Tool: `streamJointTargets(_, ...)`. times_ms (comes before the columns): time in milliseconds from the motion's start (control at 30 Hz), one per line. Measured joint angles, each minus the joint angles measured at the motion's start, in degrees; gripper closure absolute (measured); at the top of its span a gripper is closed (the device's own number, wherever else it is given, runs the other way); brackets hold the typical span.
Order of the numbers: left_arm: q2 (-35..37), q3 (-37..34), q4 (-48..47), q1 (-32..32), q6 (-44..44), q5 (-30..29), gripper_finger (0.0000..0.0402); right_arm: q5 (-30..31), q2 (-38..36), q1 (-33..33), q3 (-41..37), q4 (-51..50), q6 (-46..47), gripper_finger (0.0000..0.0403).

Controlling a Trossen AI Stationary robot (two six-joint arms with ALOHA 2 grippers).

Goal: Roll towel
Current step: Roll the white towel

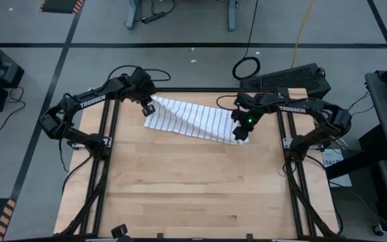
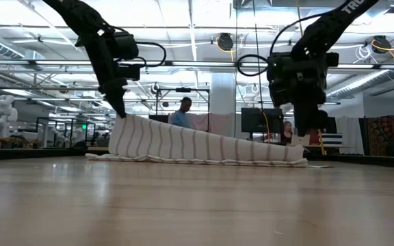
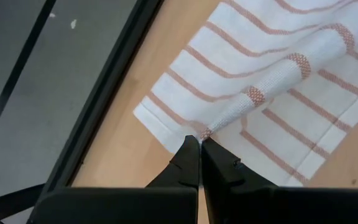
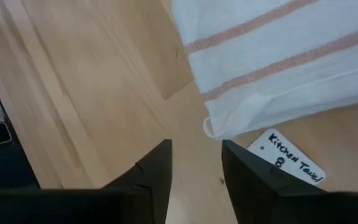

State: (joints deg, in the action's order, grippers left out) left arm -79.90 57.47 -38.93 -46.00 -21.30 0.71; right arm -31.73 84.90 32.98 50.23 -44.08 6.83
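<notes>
Across the far half of the table (image 1: 180,202) our towel (image 1: 193,119) lies, thin, limp and light, so we take it by corners. Our left gripper (image 3: 199,144) pinches one corner up; our right gripper (image 4: 196,163) hangs parted, empty, beside the tag (image 4: 288,163).

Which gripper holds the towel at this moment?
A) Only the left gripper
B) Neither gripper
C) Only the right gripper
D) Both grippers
A: the left gripper is shut on a pinched-up corner of the towel, while the right gripper stands open with only bare table between its fingers.
</notes>
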Motion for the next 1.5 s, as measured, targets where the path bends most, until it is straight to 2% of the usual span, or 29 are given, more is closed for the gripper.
streamJointTargets(333,0.0,0.0,-0.7,0.0,0.0,0.7,0.0384,1.4,0.0,2.2,7.5,-2.1,0.0,0.0306)
streamJointTargets(500,0.0,0.0,-0.6,0.0,0.0,0.7,0.0378,9.9,0.0,4.0,13.8,-2.1,3.4,0.0312)
streamJointTargets(633,0.0,0.0,-0.6,0.0,0.0,0.7,0.0377,17.8,0.0,5.3,19.3,-2.0,10.2,0.0313)
streamJointTargets(700,0.0,0.0,-0.6,0.0,-0.1,0.7,0.0377,19.7,0.0,5.7,20.6,-1.7,12.6,0.0316)
streamJointTargets(867,0.0,0.0,-0.6,0.0,-0.1,0.7,0.0376,19.2,2.5,6.1,18.9,-2.2,11.0,0.0337)
streamJointTargets(1100,0.0,0.0,-1.1,0.0,-0.1,1.5,0.0376,9.2,6.2,5.5,12.6,-1.0,10.4,0.0377)
streamJointTargets(1267,0.0,0.0,-1.3,0.0,-0.1,6.3,0.0375,8.3,6.7,5.1,10.7,-0.1,10.7,0.0385)
streamJointTargets(1500,0.0,0.0,-4.5,0.0,-1.9,9.1,0.0364,7.7,6.7,5.2,10.7,1.9,10.5,0.0385)
